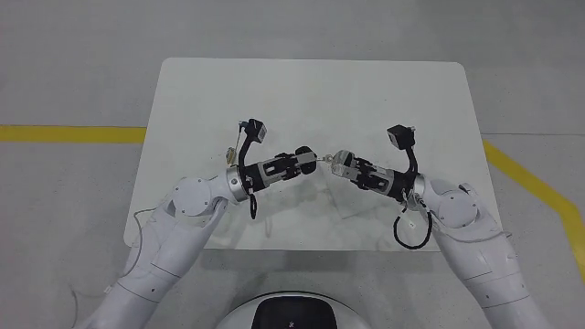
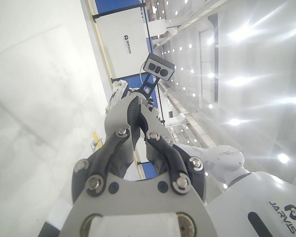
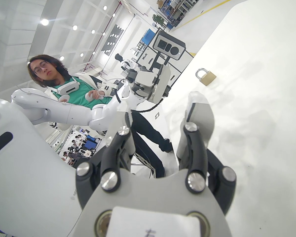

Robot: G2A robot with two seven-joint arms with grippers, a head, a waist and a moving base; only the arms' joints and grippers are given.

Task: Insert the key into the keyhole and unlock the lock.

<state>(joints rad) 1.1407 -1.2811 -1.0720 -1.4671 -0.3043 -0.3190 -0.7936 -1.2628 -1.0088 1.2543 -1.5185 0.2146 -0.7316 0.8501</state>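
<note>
A brass padlock (image 1: pixel 231 155) with a silver shackle lies flat on the white table (image 1: pixel 366 91), beside the left arm's wrist; the right wrist view shows the padlock (image 3: pixel 206 77) too. My left gripper (image 1: pixel 309 158) hovers over the table's middle, its dark pads (image 2: pixel 135 114) pressed together. A thin silvery piece, apparently the key (image 1: pixel 322 158), sticks out of its tip. My right gripper (image 1: pixel 336 161) faces it tip to tip, a short gap away. In its own wrist view, the right gripper (image 3: pixel 162 112) is open, with nothing between the fingers (image 3: pixel 199 109).
Both arms are raised above the table and angled inward from the near edge. The tabletop's far half and right side are bare white surface. A yellow floor line (image 1: pixel 64 133) runs past the table on both sides.
</note>
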